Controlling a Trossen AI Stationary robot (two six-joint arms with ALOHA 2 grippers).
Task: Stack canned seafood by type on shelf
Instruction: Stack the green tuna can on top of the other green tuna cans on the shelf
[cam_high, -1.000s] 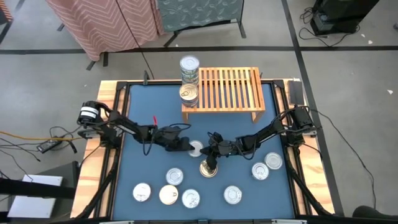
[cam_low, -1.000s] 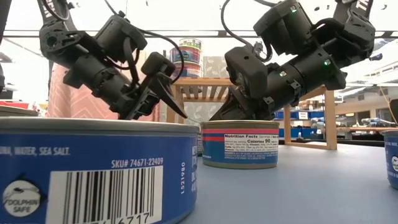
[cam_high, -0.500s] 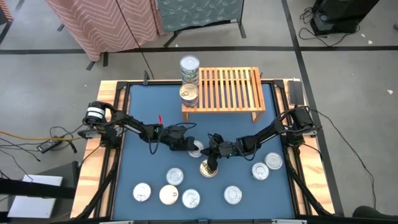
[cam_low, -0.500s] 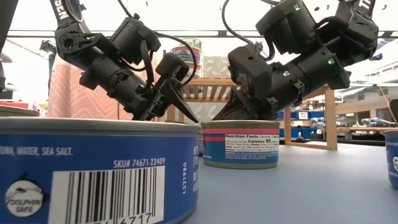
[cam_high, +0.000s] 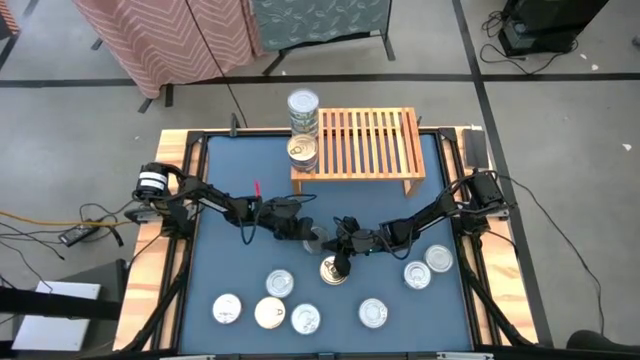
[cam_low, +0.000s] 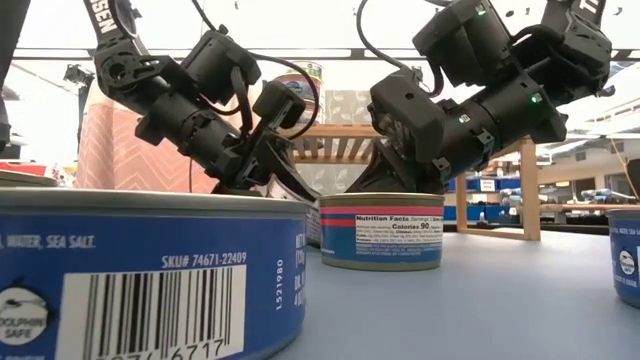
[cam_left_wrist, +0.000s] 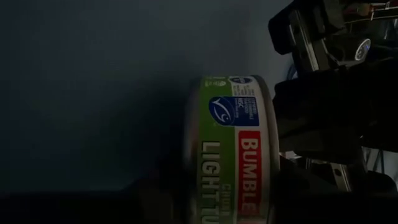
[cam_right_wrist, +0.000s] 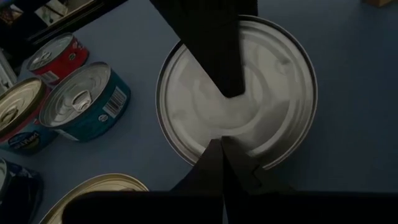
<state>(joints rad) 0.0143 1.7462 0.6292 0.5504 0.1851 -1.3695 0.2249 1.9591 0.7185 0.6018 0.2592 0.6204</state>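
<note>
From above, the left gripper (cam_high: 308, 233) is reaching toward a silver-topped can (cam_high: 318, 237) at the middle of the blue table (cam_high: 230, 270); whether its fingers are gripping that can is hard to tell here. The right gripper (cam_high: 335, 262) is sitting with fingers pressed together at the silver-topped can. More loose cans (cam_high: 270, 312) are lying along the near edge, and a can stack (cam_high: 304, 112) is standing at the left end of the shelf (cam_high: 365, 143).

At table height, the right gripper (cam_low: 385, 175) is behind a red-and-blue labelled can (cam_low: 382, 230).

The left wrist view is showing a green-labelled can (cam_left_wrist: 230, 155) close ahead.

The right wrist view is showing the closed fingers (cam_right_wrist: 214, 43) touching a shiny lid (cam_right_wrist: 273, 93).
</note>
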